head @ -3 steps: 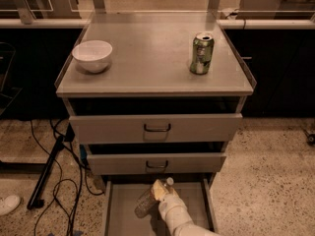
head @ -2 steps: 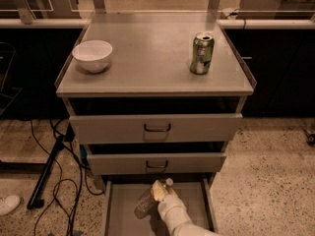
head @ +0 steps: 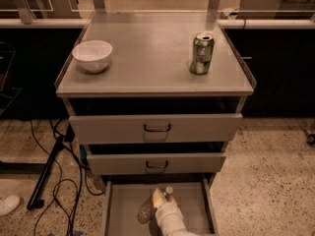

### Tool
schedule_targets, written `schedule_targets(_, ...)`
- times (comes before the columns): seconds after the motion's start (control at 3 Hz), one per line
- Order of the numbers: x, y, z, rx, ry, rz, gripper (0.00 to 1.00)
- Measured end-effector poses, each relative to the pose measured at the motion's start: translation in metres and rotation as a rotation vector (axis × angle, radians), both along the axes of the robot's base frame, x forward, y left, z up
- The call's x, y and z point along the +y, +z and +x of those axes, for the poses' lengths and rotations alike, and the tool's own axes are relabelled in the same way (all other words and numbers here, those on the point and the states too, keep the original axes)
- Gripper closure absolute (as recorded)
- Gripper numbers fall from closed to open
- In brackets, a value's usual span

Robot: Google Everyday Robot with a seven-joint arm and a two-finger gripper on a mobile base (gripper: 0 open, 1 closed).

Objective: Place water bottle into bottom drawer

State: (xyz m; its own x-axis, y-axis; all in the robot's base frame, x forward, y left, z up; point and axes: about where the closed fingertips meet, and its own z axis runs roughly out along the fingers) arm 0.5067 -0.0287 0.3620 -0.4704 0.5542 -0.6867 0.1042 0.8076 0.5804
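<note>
The water bottle [head: 146, 211] is a slim clear bottle with a white cap. It lies tilted over the flat grey floor of the open bottom drawer [head: 193, 204], cap toward the cabinet. My gripper [head: 159, 204] reaches in from the bottom edge of the camera view on a white arm and is shut on the water bottle's upper part. Whether the bottle touches the drawer floor I cannot tell. The bottle's upper part is partly hidden by the gripper.
A green soda can [head: 202, 53] and a white bowl [head: 92, 55] stand on the cabinet top. The two upper drawers [head: 156, 128] stand slightly pulled out above the gripper. Black cables and a stand leg [head: 47, 173] lie on the floor at left.
</note>
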Motion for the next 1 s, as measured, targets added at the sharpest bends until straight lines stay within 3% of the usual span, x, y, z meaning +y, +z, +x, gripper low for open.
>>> schedule_targets(0.33, 0.003, -0.027, -0.001, 0.020, -0.070, -0.012, 1.00)
schedule_targets(0.67, 0.004, -0.029, -0.001, 0.023, -0.078, -0.010, 1.00)
schedule_targets(1.0, 0.008, -0.044, 0.000, 0.036, -0.144, 0.005, 1.00)
